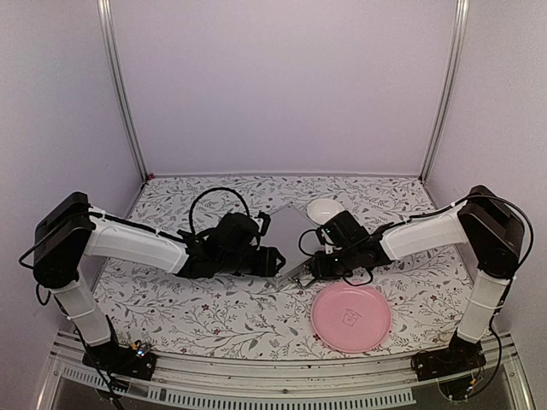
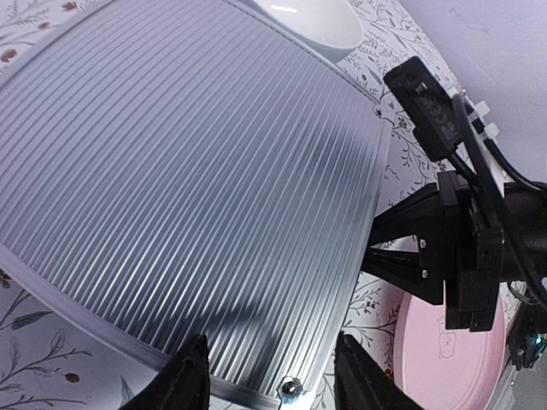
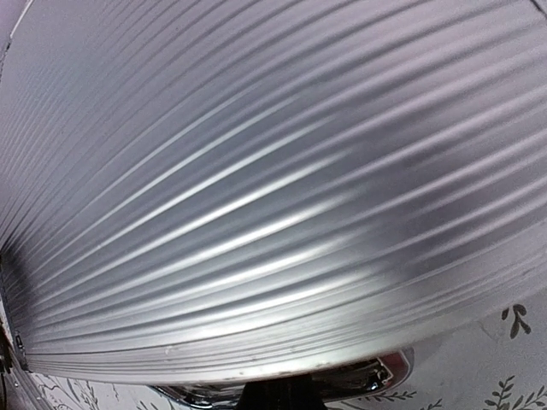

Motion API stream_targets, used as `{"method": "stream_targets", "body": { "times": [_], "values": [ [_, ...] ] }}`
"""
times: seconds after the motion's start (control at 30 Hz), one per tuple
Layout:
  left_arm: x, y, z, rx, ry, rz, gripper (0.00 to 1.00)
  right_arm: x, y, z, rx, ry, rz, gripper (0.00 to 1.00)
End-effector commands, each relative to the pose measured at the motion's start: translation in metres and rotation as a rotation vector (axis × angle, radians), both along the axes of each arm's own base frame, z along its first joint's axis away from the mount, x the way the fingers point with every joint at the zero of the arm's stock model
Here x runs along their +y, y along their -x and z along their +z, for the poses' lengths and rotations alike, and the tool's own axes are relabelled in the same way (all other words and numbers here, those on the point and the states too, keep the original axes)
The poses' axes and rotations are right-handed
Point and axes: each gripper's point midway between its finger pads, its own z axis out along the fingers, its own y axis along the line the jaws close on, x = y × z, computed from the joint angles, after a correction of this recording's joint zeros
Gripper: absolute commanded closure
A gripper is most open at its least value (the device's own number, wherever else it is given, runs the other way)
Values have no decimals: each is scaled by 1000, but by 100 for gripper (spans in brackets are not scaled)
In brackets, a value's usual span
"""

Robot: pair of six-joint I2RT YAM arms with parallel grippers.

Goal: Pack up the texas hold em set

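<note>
The texas hold em set (image 1: 289, 224) is a silver ribbed briefcase lying shut on the table between my two arms. Its lid fills the left wrist view (image 2: 188, 171) and the right wrist view (image 3: 256, 188). My left gripper (image 1: 272, 260) stands open at the case's near left corner. Its two fingers straddle a riveted corner (image 2: 292, 389) without clearly pressing it. My right gripper (image 1: 306, 272) is shut at the case's front edge, on the chrome handle (image 3: 376, 376). A dark fingertip covers the handle's middle. The contents are hidden.
A pink plate (image 1: 350, 318) lies near the front, just right of the grippers. A white bowl (image 1: 325, 207) sits behind the case at its far right corner. The floral table cover ends at walls on three sides.
</note>
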Motion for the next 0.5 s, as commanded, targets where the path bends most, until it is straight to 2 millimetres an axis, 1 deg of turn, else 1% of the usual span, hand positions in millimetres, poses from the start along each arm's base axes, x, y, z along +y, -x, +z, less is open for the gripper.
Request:
{"method": "stream_targets", "body": {
  "times": [0.0, 0.2, 0.47],
  "values": [
    [20, 9, -32, 70, -90, 16, 50, 4, -5, -8, -1, 3, -16, 97],
    [19, 9, -31, 70, -85, 14, 50, 5, -4, -11, 12, -9, -21, 97],
    [16, 12, -30, 69, -76, -1, 50, 16, 0, -15, 70, -70, -37, 97]
  ]
}}
